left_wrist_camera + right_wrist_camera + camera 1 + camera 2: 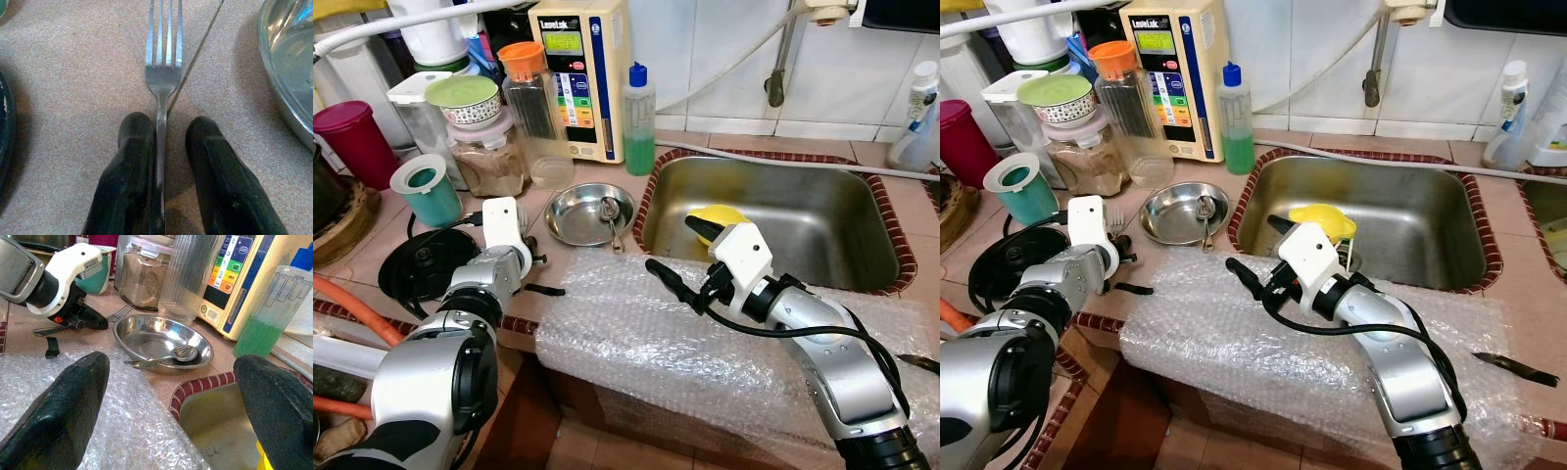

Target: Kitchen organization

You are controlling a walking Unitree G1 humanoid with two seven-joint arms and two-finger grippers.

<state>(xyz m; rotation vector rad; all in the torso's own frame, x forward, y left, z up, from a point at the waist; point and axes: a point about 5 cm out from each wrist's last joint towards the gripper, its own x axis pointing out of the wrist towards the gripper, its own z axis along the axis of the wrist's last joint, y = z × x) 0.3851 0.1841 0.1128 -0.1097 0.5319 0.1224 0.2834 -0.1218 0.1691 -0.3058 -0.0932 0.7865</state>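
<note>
My left gripper [161, 147] straddles a fork [163, 73] lying flat on the counter [73, 98], fingers narrowly apart around its handle. The steel bowl [589, 213] sits at two o'clock. My right gripper [171, 401] hovers wide open over bubble wrap [705, 343].

At the centre we see our right gripper [1255, 253], its two black fingers spread apart, above a sheet of clear bubble wrap [1263, 357]. At one o'clock lies a stainless steel sink [1410, 215] with a yellow object [1324, 219] inside. At ten o'clock a shallow round steel dish [1175, 217] holds a metal spoon [1205, 217]. Our left gripper [1126, 264] sits at nine o'clock on the pinkish counter [1146, 257].
</note>
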